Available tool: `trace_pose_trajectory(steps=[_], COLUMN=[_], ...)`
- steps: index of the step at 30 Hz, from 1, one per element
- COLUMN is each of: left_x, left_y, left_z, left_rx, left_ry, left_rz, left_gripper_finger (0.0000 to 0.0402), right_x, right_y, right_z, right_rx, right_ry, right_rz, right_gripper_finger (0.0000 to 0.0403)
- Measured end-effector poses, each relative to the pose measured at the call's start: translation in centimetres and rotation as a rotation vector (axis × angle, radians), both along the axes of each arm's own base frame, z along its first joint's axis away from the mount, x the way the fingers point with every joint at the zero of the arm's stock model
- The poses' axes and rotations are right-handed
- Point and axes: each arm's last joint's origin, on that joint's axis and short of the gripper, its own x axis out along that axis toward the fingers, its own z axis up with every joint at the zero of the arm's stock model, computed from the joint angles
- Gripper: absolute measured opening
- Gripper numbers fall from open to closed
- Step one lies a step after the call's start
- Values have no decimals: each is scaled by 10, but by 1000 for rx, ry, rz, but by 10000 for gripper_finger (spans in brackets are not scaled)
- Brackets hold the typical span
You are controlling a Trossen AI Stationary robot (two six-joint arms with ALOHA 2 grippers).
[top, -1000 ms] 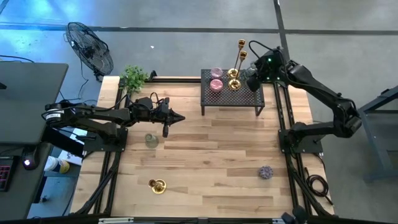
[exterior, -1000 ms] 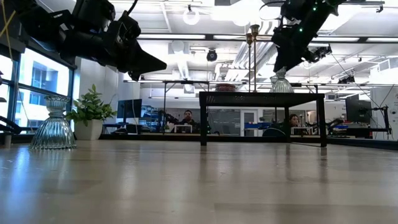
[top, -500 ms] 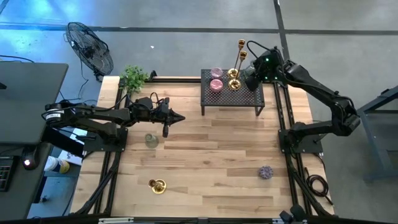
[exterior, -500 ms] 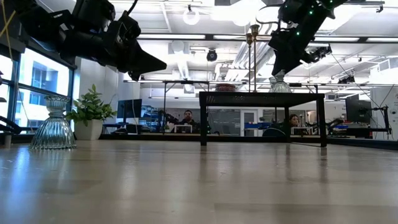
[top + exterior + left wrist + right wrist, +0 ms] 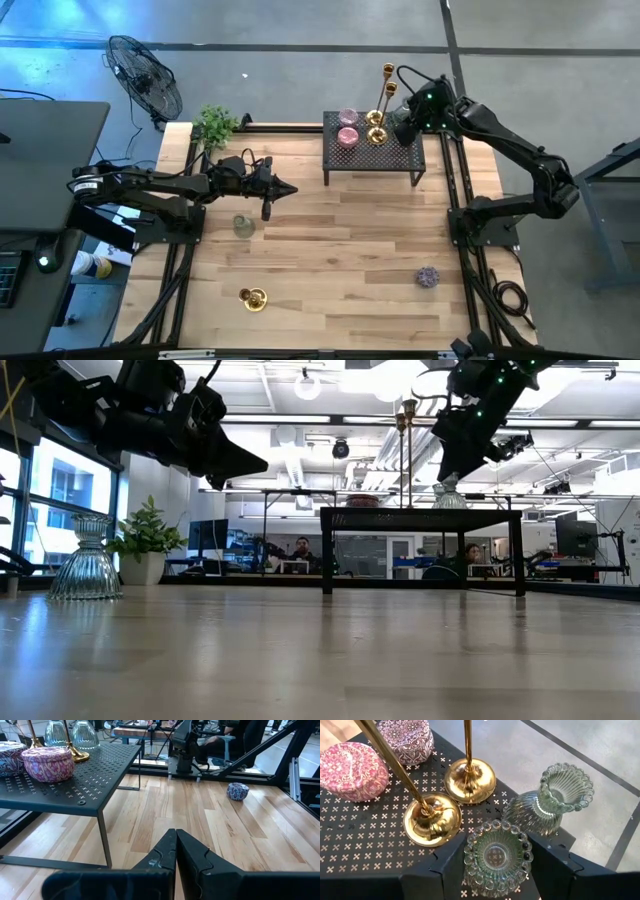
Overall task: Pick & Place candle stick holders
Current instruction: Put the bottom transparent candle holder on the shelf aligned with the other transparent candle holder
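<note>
High view, nearest edge first: no brand, label or readable writing shows on anything. A short shiny gold holder (image 5: 252, 297) lies near the counter's (image 5: 330, 260) near left, and a purple patterned cup (image 5: 428, 277) sits near the near right, with wide bare wood between them. Farther in on the left stands a ribbed clear grey-green glass holder (image 5: 244, 225), just beside the left tool (image 5: 287, 188), which hovers above the wood with its fingers pressed together on nothing; open counter lies ahead of it up to the black mesh rack (image 5: 350, 155). On that rack at the far middle stand two pink patterned cups (image 5: 347, 127), two tall slender brass sticks (image 5: 381, 100) with round domed feet, and two more grey-green glass holders at the rack's far right corner, close to its edge. The right tool (image 5: 497, 857) reaches over that corner with its fingers spread on either side of the nearer glass holder (image 5: 498, 856), a beaded rim and ribbed body; whether the pads touch it cannot be told. The other glass holder (image 5: 555, 795) stands just beside it. A small green potted plant (image 5: 215, 124) sits at the far left corner.
</note>
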Motion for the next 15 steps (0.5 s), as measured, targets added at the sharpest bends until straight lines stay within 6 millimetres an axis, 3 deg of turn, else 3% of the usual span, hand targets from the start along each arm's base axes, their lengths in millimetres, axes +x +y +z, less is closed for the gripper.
trace_pose_trajectory(steps=[15], left_x=[0], left_y=[0], left_z=[0], left_rx=[0], left_ry=[0], left_rz=[0], left_gripper_finger=[2], right_x=[-1], right_y=[1], right_z=[-1], right_rx=[17], right_ry=[8], right_rz=[-5], right_gripper_finger=[191])
